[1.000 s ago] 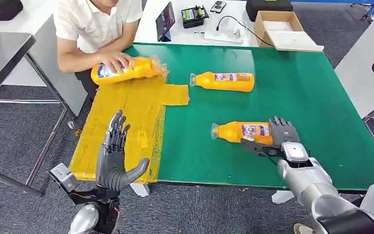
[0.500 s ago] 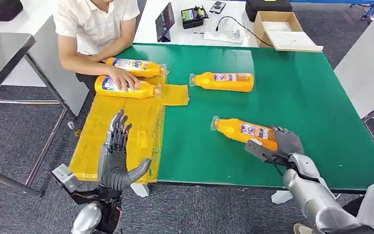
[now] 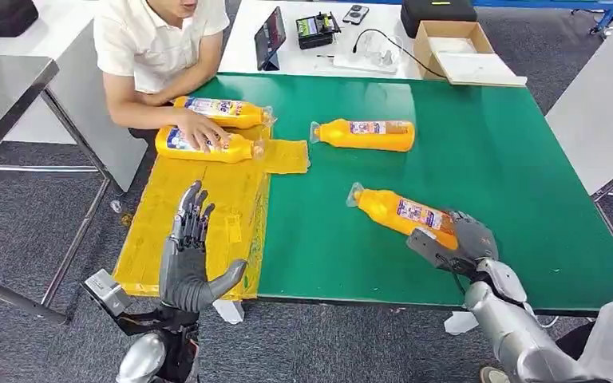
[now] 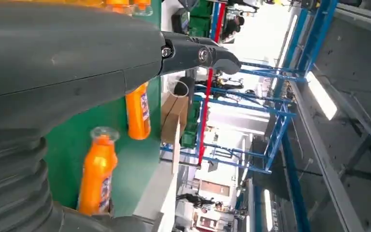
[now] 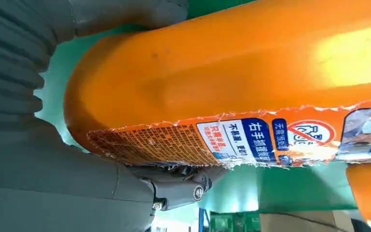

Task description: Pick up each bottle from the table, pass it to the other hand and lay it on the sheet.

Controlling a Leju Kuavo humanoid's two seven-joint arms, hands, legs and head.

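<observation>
1 bottle [image 3: 403, 213] base hidden in right hand [image 3: 461, 239], left hand [image 3: 187, 259] fingers spread.

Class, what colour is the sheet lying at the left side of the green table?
The sheet is yellow; the head view shows it best.

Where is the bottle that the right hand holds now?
In the head view, the bottle is over the green table near its front right edge, base in the right hand, cap toward the yellow sheet.
</observation>
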